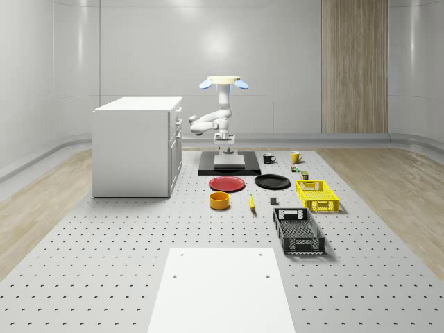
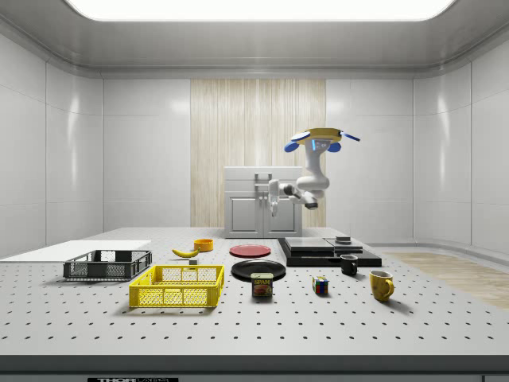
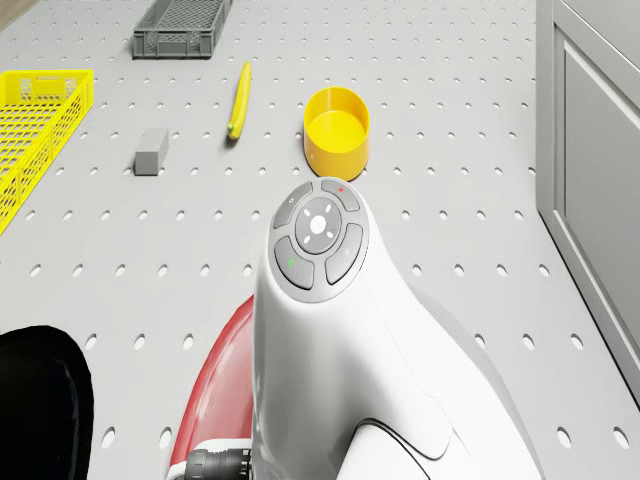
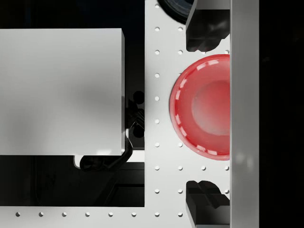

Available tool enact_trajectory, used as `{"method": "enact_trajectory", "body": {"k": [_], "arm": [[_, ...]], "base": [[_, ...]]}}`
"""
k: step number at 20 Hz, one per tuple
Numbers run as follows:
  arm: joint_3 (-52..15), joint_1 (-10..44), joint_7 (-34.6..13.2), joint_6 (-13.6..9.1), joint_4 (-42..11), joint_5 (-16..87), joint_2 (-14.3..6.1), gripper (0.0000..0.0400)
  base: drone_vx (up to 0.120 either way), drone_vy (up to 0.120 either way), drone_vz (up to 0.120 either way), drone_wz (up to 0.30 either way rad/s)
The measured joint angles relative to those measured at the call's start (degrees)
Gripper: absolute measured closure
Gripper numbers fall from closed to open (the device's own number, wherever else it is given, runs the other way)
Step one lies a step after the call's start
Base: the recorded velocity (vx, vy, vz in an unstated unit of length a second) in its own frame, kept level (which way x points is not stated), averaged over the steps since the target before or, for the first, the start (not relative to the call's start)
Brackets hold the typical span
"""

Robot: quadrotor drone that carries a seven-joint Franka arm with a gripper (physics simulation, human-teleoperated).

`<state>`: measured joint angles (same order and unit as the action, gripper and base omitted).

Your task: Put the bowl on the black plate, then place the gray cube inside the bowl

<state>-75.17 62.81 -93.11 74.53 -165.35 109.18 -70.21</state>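
Observation:
The yellow bowl (image 1: 220, 200) (image 3: 337, 130) stands upright on the perforated table, beside the red plate (image 1: 227, 183). To that plate's right in the whole-scene view lies the black plate (image 1: 272, 182) (image 2: 258, 269). The small gray cube (image 1: 274, 202) (image 3: 151, 151) rests between the banana (image 3: 238, 100) and the yellow basket (image 1: 317, 195). The drone (image 1: 222, 82) (image 2: 318, 139) hovers over the black pad (image 1: 229, 166) behind the plates. Its arm hangs down with the gripper (image 1: 224, 146) (image 4: 206, 116) open, high above the red plate's (image 4: 204, 107) near edge and holding nothing.
A white cabinet (image 1: 135, 146) stands at the whole-scene view's left. A white block (image 4: 59, 90) sits on the pad. A dark crate (image 1: 298, 230), black mug (image 1: 268, 158), yellow mug (image 1: 295, 157), a can (image 2: 262, 285) and a colour cube (image 2: 320, 285) are on the right side.

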Motion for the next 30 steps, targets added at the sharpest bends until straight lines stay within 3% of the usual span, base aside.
{"method": "enact_trajectory", "body": {"k": [3, 9, 30], "arm": [[-0.2, 0.2, -0.2, 0.7, 0.1, -0.4, -0.8, 0.0000], [-0.6, 0.7, -0.6, 2.1, 0.1, -1.1, -2.2, 0.0000], [-1.6, 1.9, -1.7, 6.2, 0.4, -3.2, -6.7, 0.0000]], "base": [[0.120, 0.000, -0.107, 0.000], [0.120, 0.060, 0.000, 0.000], [0.120, 0.000, 0.000, 0.000]]}}
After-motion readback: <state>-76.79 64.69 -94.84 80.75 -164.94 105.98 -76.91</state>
